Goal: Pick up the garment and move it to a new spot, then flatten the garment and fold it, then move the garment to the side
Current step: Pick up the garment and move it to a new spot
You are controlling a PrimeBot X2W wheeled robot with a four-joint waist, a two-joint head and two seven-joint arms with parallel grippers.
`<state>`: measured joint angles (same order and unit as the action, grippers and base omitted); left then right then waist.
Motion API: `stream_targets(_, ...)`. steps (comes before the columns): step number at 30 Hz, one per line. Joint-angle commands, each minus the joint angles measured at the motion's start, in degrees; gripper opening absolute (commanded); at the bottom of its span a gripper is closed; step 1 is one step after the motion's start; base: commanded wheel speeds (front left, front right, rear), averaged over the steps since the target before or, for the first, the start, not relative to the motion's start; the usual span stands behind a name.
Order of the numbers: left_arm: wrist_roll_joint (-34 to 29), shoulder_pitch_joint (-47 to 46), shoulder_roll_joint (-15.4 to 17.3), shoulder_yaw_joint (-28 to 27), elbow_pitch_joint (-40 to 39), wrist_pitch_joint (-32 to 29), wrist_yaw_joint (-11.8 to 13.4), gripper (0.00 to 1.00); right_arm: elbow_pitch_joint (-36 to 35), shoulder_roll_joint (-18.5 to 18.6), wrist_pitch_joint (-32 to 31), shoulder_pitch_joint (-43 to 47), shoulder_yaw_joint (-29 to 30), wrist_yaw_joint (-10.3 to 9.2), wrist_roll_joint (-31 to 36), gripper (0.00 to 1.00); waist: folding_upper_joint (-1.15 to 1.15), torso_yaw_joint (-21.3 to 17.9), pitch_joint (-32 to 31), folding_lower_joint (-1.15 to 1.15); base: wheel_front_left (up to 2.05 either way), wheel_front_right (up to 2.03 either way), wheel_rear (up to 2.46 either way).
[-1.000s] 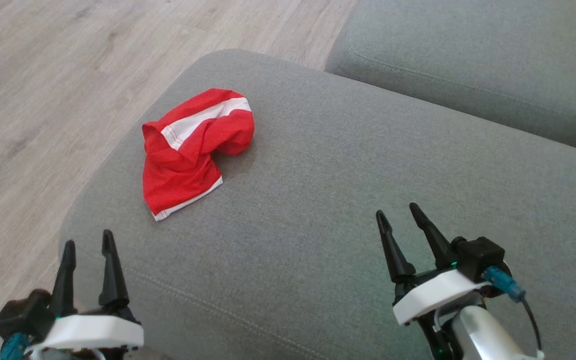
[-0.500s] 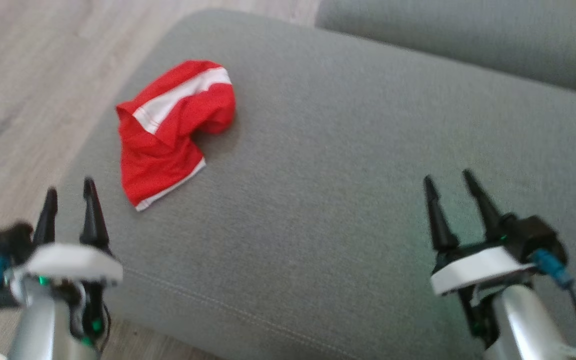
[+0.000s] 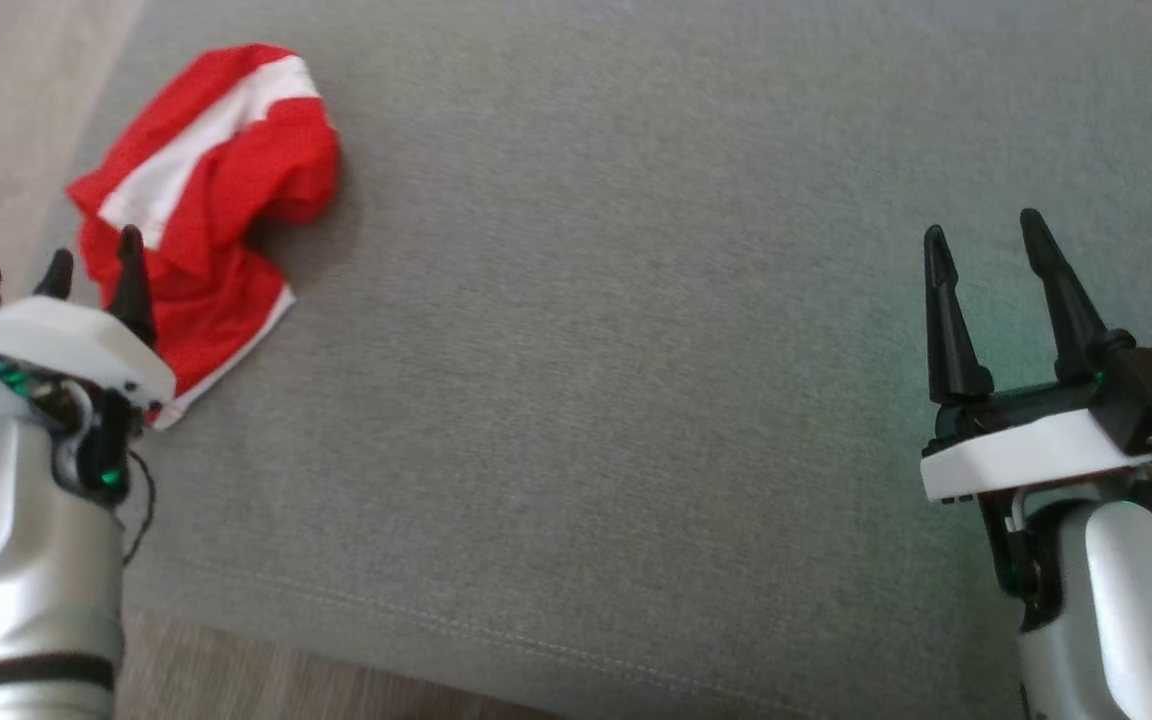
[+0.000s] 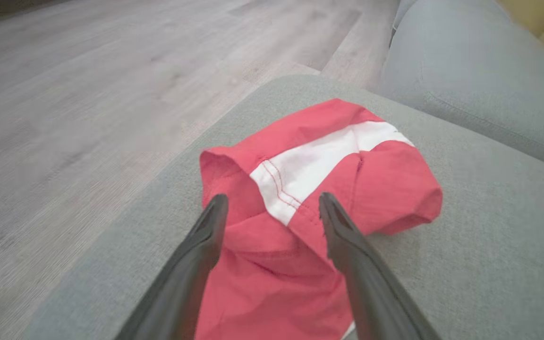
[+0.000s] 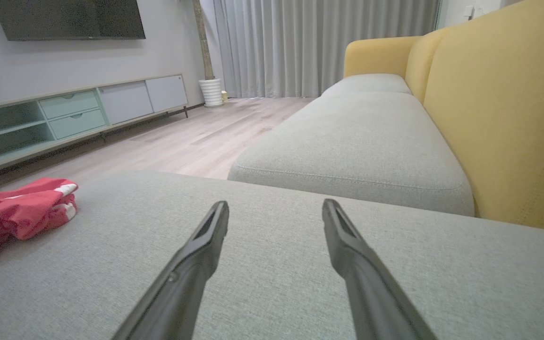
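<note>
While your left gripper [image 3: 95,245] hangs spread and empty at the near edge of the garment [image 3: 206,190], note the cloth: thin red fabric with a white band and white hem, crumpled into a loose hump by the far left edge of the grey woven cushion [image 3: 636,350]. Your right gripper [image 3: 982,224] is spread too, well apart at the right, holding nothing. Pale wood floor [image 4: 64,94] lies left. A second cushion [image 5: 361,137] and yellow backrest [image 5: 503,118] stand far right.
</note>
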<state>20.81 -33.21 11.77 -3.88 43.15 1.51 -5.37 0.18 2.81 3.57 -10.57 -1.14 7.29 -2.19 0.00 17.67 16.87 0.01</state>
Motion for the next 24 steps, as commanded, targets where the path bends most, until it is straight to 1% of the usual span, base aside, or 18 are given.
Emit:
stream_targets(1,-0.1,-3.0,3.6,-1.2,-0.3,-0.3,-0.3,1.0,-2.6,0.1,-0.2,-1.5,-1.4,0.2,0.6,1.0,0.0,-1.8,1.9,-0.01,0.0,0.0,0.0)
stream_targets(5,0.2,-7.2,4.8,-0.8,5.4,-0.4,-0.6,1.0,-4.0,0.1,-0.9,-1.5,-1.3,0.2,1.0,1.0,0.0,-2.9,3.5,-0.01,0.0,0.0,0.0)
stream_targets(11,0.2,-12.4,6.3,-0.8,13.0,0.9,-0.2,1.0,-5.3,0.1,-1.4,-2.0,-1.2,0.2,1.5,1.0,0.0,-4.3,5.3,-0.01,0.0,0.0,0.0)
stream_targets(12,0.3,-13.0,6.4,-0.8,13.9,1.4,-0.3,0.47,-5.2,0.1,-1.3,-2.0,-1.1,0.2,1.5,1.0,0.0,-4.4,5.4,-0.01,0.0,0.0,0.0)
stream_targets(13,0.5,-13.6,6.4,-0.7,14.7,2.0,-0.4,0.0,-5.2,0.1,-1.3,-2.0,-1.0,0.2,1.4,1.0,0.0,-4.6,5.4,-0.01,0.0,0.0,0.0)
stream_targets(16,0.3,-14.3,6.5,-0.1,16.1,3.4,-0.8,0.0,-4.9,0.1,-1.0,-2.1,-1.1,0.2,1.2,1.0,0.0,-5.0,5.2,-0.01,0.0,0.0,0.0)
stream_targets(17,0.3,-14.8,6.4,0.6,17.2,5.1,-1.2,0.0,-4.2,0.1,-0.6,-2.0,-1.1,0.2,0.9,1.0,0.0,-5.3,4.5,-0.01,0.0,0.0,0.0)
stream_targets(19,0.1,-14.7,6.2,1.6,17.5,6.8,-1.5,0.0,-3.3,0.1,0.0,-1.9,-1.2,0.2,0.4,1.0,0.0,-5.5,3.5,-0.01,0.0,0.0,0.0)
stream_targets(24,0.2,-14.3,6.0,4.0,16.0,10.2,-2.0,0.0,-0.9,0.1,1.4,-1.7,-1.3,0.2,-1.4,1.0,0.0,-5.9,0.1,-0.01,0.0,0.0,0.0)
